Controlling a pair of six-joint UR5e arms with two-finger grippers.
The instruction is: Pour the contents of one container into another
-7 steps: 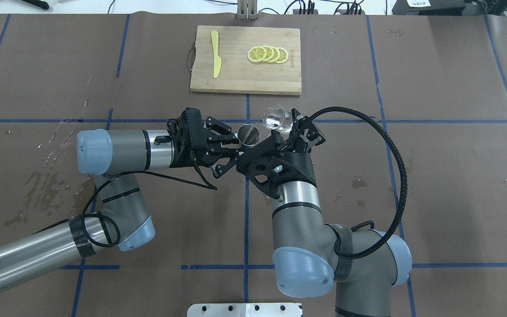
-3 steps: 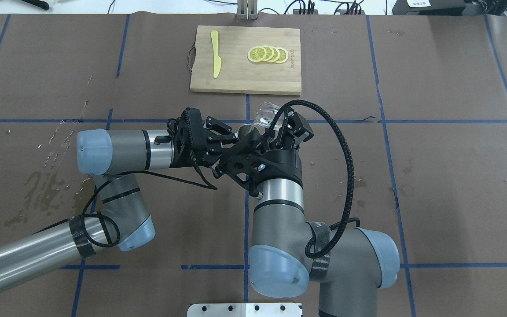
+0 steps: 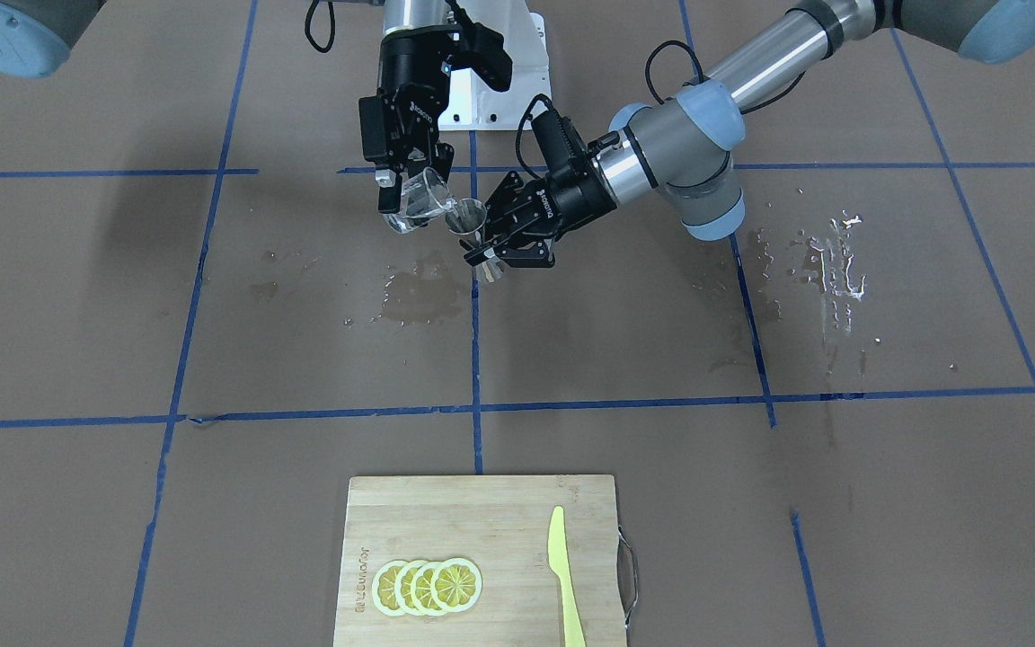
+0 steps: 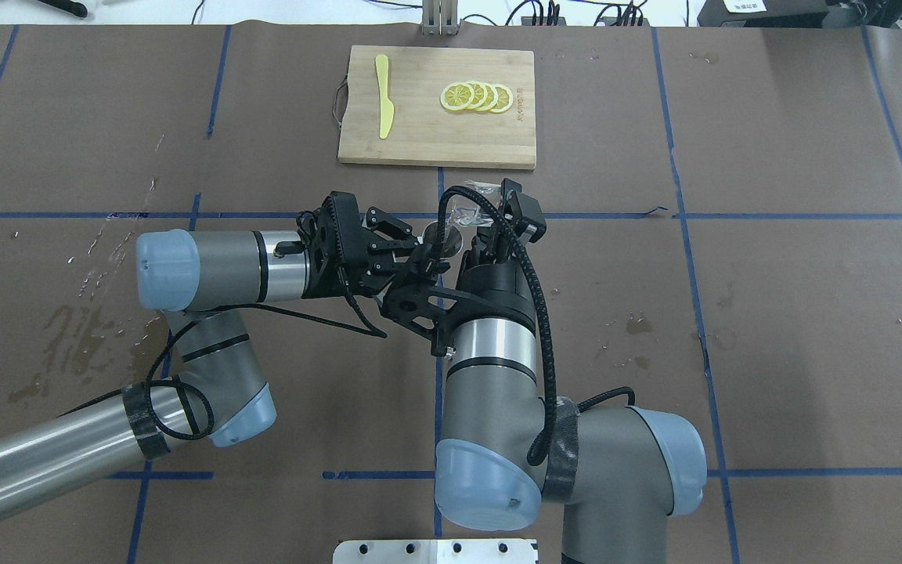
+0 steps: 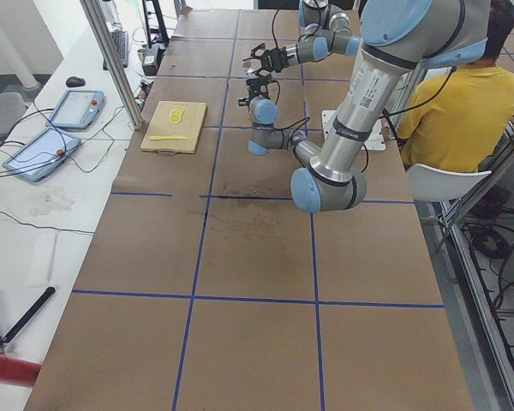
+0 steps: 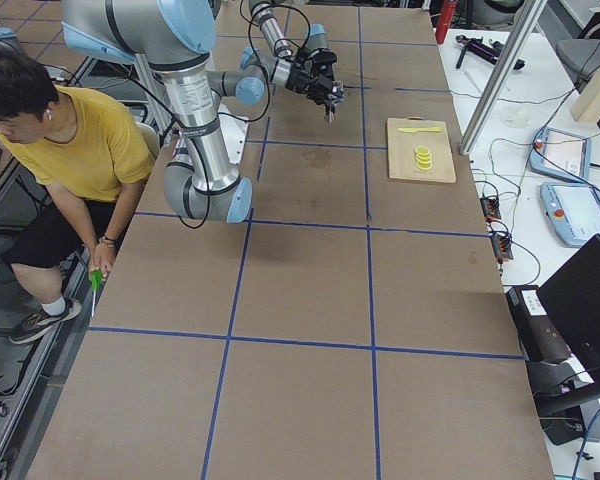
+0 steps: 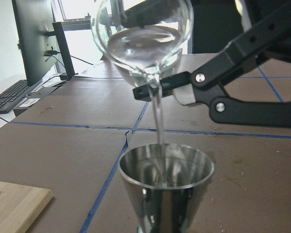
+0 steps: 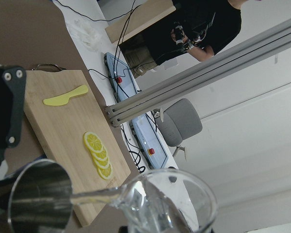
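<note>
Right gripper point(image 3: 413, 194) is clamping the tilted cup point(image 3: 420, 203) by its wall, near the board point(image 3: 499, 526). Left gripper point(image 3: 484, 248) is gripping the jigger point(image 3: 466, 221) about its waist, just below the cup. Water point(image 7: 159, 121) is streaming in. The wet glass is likely slippery and fragile, the steel light and stiff.

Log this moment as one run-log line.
phase: pouring | right gripper: shut on glass cup, tilted | left gripper: shut on jigger, upright | clear stream: entering jigger
</note>
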